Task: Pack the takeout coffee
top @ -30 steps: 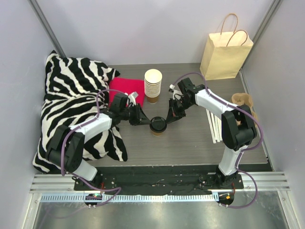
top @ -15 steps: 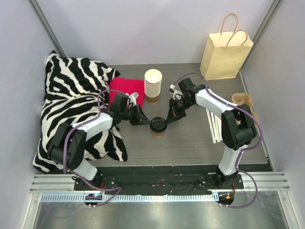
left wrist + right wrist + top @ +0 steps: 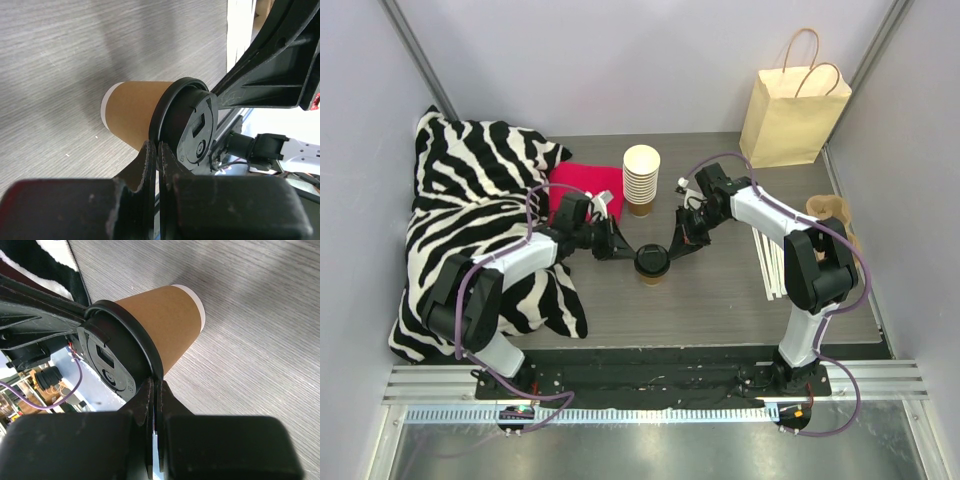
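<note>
The takeout coffee [image 3: 652,266], a brown paper cup with a black lid, stands upright mid-table. My left gripper [image 3: 626,254] is shut, its tips against the left side of the lid rim. My right gripper [image 3: 676,249] is shut, its tips against the right side of the rim. In the left wrist view the cup [image 3: 132,112] and lid [image 3: 192,125] sit just past my closed left gripper [image 3: 156,150]. In the right wrist view the cup [image 3: 165,315] and lid [image 3: 112,357] sit just past my closed right gripper [image 3: 154,386]. Neither gripper holds anything between its fingers.
A tan paper bag [image 3: 793,115] with handles stands at the back right. A stack of cream-white cups [image 3: 641,180] stands behind the coffee, a red cloth [image 3: 585,190] to its left. A zebra-print blanket [image 3: 470,220] covers the left side. White sticks [image 3: 775,265] lie at the right.
Nothing much: my left gripper has just closed at the lid rim, the right stays shut there and the cup has not moved. The left arm has shifted very slightly.
</note>
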You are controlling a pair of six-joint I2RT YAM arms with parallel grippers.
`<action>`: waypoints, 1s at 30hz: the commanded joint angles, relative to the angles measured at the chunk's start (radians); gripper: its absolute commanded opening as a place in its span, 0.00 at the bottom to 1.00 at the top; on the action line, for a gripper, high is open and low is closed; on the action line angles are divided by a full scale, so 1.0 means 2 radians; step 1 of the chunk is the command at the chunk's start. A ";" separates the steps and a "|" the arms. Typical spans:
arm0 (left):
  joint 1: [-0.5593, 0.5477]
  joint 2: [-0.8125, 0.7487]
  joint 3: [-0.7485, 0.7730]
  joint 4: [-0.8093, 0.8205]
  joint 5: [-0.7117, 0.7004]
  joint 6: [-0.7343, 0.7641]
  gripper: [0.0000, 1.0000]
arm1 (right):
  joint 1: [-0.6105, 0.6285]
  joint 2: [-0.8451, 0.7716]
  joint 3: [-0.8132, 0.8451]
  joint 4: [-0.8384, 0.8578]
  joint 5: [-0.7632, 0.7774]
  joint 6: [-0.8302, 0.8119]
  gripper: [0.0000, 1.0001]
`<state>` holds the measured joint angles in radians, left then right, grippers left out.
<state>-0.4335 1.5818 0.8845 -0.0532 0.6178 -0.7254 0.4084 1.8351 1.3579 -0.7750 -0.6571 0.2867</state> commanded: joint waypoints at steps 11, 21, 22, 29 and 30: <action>0.014 0.018 0.039 -0.015 -0.027 0.040 0.03 | -0.014 0.043 0.020 0.095 -0.033 0.074 0.01; 0.049 0.066 0.081 0.001 -0.025 0.051 0.04 | -0.024 0.073 0.047 0.141 -0.033 0.103 0.01; 0.052 0.070 0.085 0.001 -0.024 0.051 0.04 | -0.025 0.078 0.052 0.145 -0.033 0.105 0.01; 0.061 0.108 0.125 0.007 -0.021 0.051 0.06 | -0.031 0.120 0.100 0.157 -0.027 0.115 0.01; 0.063 0.116 0.132 0.007 -0.022 0.049 0.06 | -0.032 0.125 0.104 0.158 -0.027 0.118 0.01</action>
<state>-0.3058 1.7611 1.1034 -0.0555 0.5808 -0.6460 0.3443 2.0243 1.5063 -0.5247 -0.7647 0.5068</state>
